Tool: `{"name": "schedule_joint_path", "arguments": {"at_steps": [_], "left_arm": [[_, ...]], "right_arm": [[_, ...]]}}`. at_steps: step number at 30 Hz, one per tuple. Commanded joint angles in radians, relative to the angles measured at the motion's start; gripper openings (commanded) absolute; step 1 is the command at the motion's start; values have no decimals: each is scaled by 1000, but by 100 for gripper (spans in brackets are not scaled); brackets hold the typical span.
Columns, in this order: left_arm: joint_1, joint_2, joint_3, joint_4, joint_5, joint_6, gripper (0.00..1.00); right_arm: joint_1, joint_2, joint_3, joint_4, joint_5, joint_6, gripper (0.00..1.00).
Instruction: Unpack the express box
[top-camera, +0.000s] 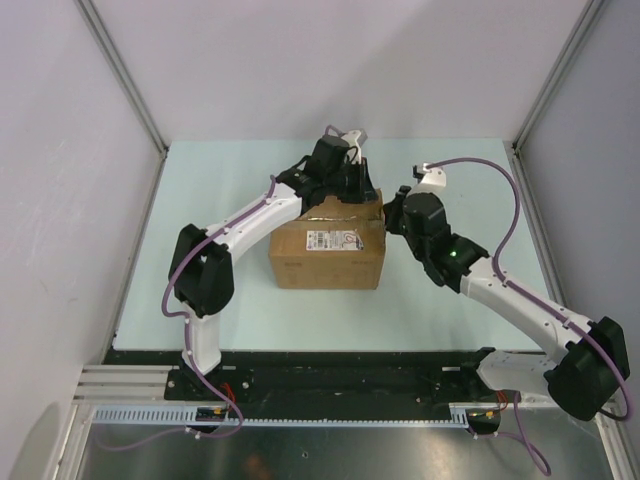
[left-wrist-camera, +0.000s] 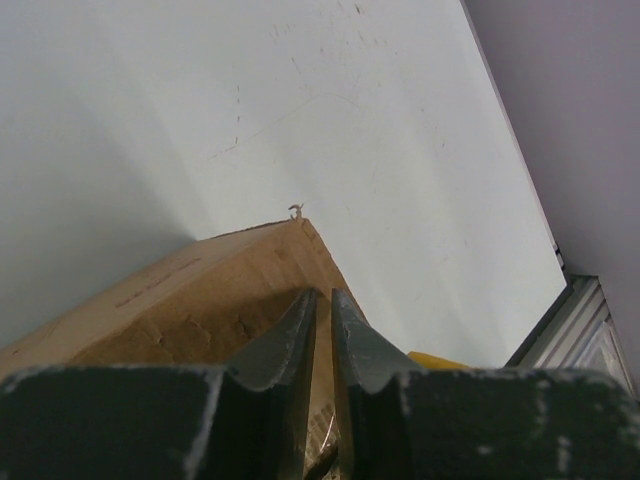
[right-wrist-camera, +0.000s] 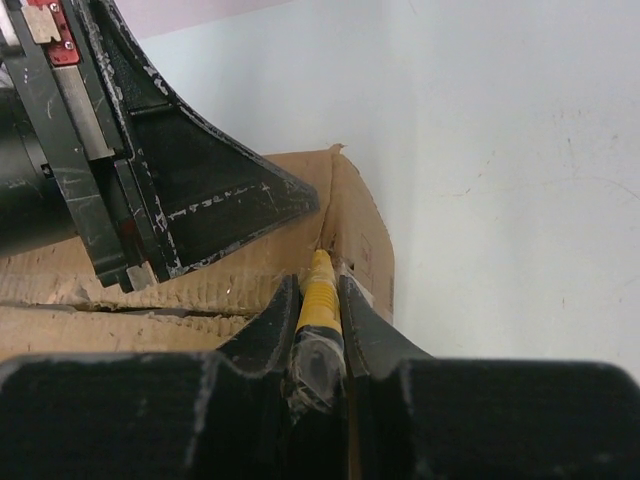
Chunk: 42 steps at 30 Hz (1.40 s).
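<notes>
Brown express box (top-camera: 328, 266), white label (top-camera: 333, 240), yellow knife (right-wrist-camera: 320, 296), pale green table (top-camera: 455, 300)

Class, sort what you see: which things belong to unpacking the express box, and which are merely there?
Belongs to the job:
express box
yellow utility knife, held in the right tool
left tool, over the box

Merely there:
table
purple cables
enclosure walls

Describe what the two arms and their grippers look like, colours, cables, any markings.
The left arm and right arm have white links with bulky black joints, each trailed by a purple cable. A green light glows on the right arm. The left gripper and right gripper have dark, tapered fingers with scuffed, paint-chipped edges.
</notes>
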Motion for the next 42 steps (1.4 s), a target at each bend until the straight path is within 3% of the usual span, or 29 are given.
{"name": "schedule_joint_path", "arguments": {"at_steps": [1,5,10,22,42], "left_arm": [[-4,46,-21,-208,-59,1,18],[-2,46,-23,-213,-71,13,18],[-4,52,-21,-218,-70,9,18],[-4,49,-26,-233,-102,1,18],[-5,52,-26,-234,-199,-36,15]], "right_arm": [[47,-28,30,-124,45,-9,0],[49,-80,-2,-158,57,-35,0],[49,-120,-36,-174,-38,-46,0],[90,-180,-85,-218,-113,45,0],[233,-257,-85,-290,25,121,0]]}}
